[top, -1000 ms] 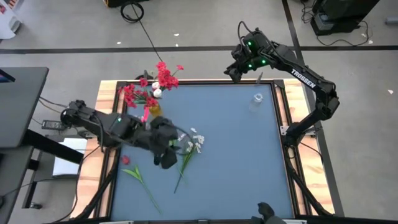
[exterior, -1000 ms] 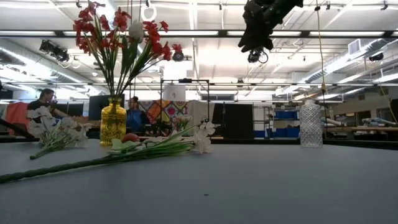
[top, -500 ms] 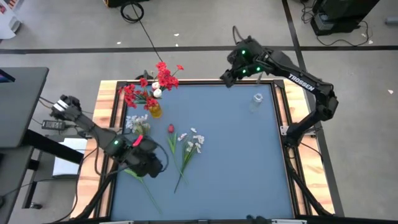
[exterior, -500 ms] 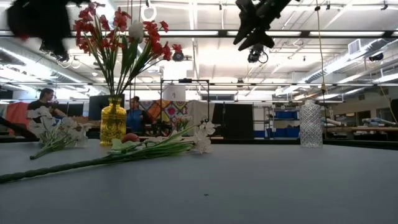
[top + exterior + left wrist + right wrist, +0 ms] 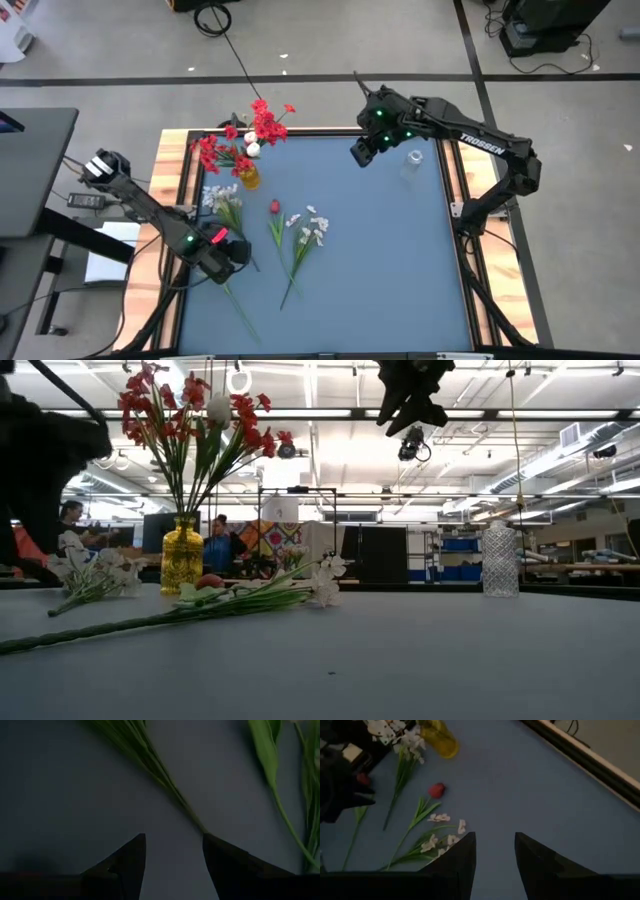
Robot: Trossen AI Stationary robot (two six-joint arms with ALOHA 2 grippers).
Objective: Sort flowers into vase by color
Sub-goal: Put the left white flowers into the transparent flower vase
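Blue table [image 5: 380, 250], loose flowers [image 5: 300, 245], open left hand [image 5: 174, 857] just above stems.

Left arm: reaches in from the table's left edge, forearm angled toward the near-left area. Left gripper [image 5: 226, 252] sits low over the surface there, pointed down; in its wrist view both dark fingers [image 5: 127, 865] stand apart with nothing between them.

Right arm: elbow bent at the right edge, forearm extended across the far side. Right gripper [image 5: 362, 152] is raised well above the table, tilted downward, fingers [image 5: 457, 857] parted and empty.
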